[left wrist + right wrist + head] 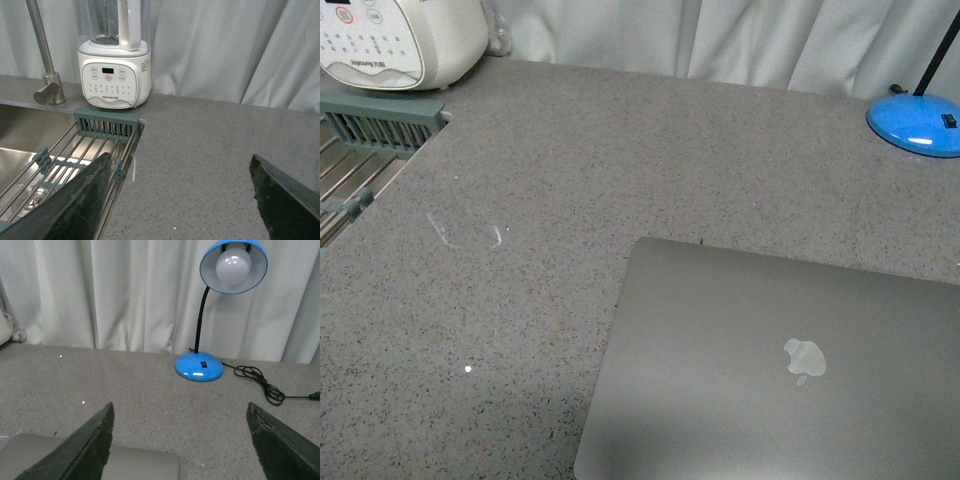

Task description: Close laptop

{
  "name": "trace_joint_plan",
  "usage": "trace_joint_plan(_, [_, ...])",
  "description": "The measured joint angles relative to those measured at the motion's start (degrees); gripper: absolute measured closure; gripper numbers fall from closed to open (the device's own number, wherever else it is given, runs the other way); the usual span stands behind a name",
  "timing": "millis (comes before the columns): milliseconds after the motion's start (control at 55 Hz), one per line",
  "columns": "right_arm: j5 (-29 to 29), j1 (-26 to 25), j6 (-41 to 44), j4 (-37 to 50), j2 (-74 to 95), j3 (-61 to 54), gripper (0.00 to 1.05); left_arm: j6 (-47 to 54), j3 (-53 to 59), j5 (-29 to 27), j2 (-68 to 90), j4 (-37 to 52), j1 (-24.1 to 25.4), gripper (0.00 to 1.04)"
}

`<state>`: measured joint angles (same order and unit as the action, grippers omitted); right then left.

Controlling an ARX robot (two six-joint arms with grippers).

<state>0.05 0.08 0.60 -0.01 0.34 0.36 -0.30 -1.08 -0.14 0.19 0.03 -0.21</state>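
laptop (pixel 770 370) lies shut on the counter (pixel 570 170); both arms' fingers (pixel 75 205) (pixel 85 445) spread.

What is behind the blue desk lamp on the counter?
Behind the blue desk lamp hangs a white curtain, down to the counter's back edge. The lamp's black cord trails along the counter. Whatever lies behind the curtain is covered.

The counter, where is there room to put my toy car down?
The biggest bare patch is the grey counter between the sink rack, the blender and the closed laptop. There is also room between the laptop and the blue lamp. The near right side is filled by the laptop.
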Motion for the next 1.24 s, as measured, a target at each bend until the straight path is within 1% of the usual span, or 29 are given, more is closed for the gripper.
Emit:
trace_joint_plan(73, [0.00,0.00,0.00,0.00,-0.02,0.00,0.09,0.02,0.00,0.00,0.00,0.00,0.00,0.06])
trace_joint_plan(109, [0.00,0.00,-0.09,0.00,-0.09,0.00,0.07,0.07,0.00,0.00,0.00,0.00,0.00,0.05])
trace_joint_plan(182, [0.00,0.00,-0.04,0.00,-0.09,0.00,0.09,0.04,0.00,0.00,0.00,0.00,0.00,0.07])
trace_joint_plan(1236, [0.00,0.00,-0.04,0.00,-0.09,0.00,0.09,0.04,0.00,0.00,0.00,0.00,0.04,0.06])
